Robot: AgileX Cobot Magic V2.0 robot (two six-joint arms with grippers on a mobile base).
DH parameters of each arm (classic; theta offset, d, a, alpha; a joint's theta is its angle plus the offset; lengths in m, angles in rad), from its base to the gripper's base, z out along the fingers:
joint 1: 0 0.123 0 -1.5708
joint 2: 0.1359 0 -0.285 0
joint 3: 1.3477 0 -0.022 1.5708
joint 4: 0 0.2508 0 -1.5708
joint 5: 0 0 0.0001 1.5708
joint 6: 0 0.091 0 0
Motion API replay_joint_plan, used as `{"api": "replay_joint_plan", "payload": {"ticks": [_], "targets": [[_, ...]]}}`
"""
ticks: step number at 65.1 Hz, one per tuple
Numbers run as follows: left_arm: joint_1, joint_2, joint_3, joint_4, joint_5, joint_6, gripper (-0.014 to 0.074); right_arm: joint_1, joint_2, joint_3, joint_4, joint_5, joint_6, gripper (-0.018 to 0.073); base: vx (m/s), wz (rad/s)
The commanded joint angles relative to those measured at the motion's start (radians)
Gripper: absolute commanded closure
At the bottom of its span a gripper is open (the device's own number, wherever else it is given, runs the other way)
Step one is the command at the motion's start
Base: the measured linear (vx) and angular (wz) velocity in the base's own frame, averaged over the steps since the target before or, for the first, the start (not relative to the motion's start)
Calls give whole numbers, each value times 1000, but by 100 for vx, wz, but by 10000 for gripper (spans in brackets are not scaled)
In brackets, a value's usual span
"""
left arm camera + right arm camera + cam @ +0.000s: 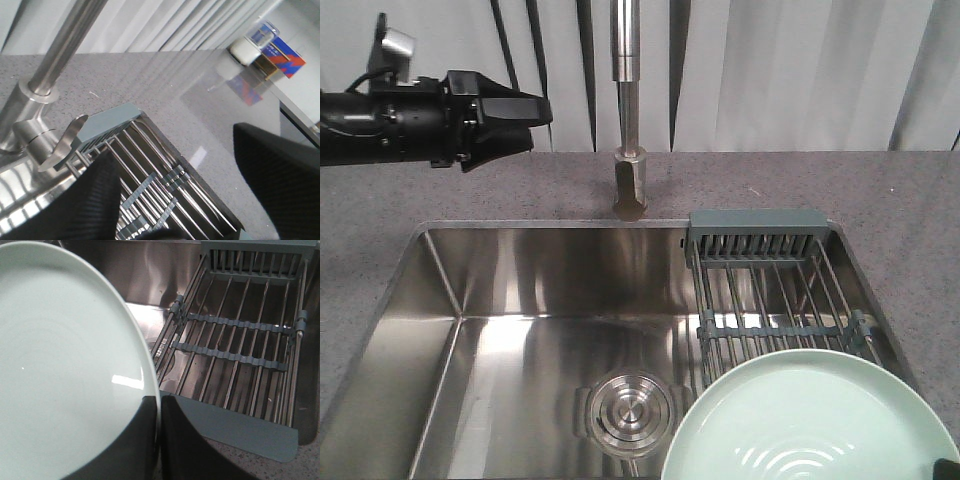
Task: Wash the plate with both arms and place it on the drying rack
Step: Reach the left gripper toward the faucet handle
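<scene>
The plate [810, 420], the only one, sits at the near right of the sink [520, 290], covering the near end of the single drying rack [775, 290]. The right end effector [159, 412] is clamped on its rim, one dark finger on each face. The left end effector [525, 122] hangs above the bench [420, 190], left of the one faucet [626, 100]. Its two fingers [280, 175] are spread wide, holding and touching nothing. One round drain [628, 405] lies in the sink floor.
</scene>
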Motion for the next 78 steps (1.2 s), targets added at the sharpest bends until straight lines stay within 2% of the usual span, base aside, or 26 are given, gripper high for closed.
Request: {"api": "replay_joint_plan", "payload": {"ticks": [1,16,27,49,78], "targets": [[-36,75,-149,-81,94,9,113,-5,11,-23,29,-57,1,564,0,0],[-88,272,-441,-73,76,-21,113,-5,11,-23,29,-57,1,564,0,0],[-109,353,-556,-57,52,-73,113,-5,11,-23,29,-58,1,564,0,0],[-146,427,-596,-57,11,-80,113,-5,11,-23,29,-57,1,564,0,0],[-174,456,-596,-65,23,-80,113,-5,11,-23,29,-57,1,564,0,0]]}}
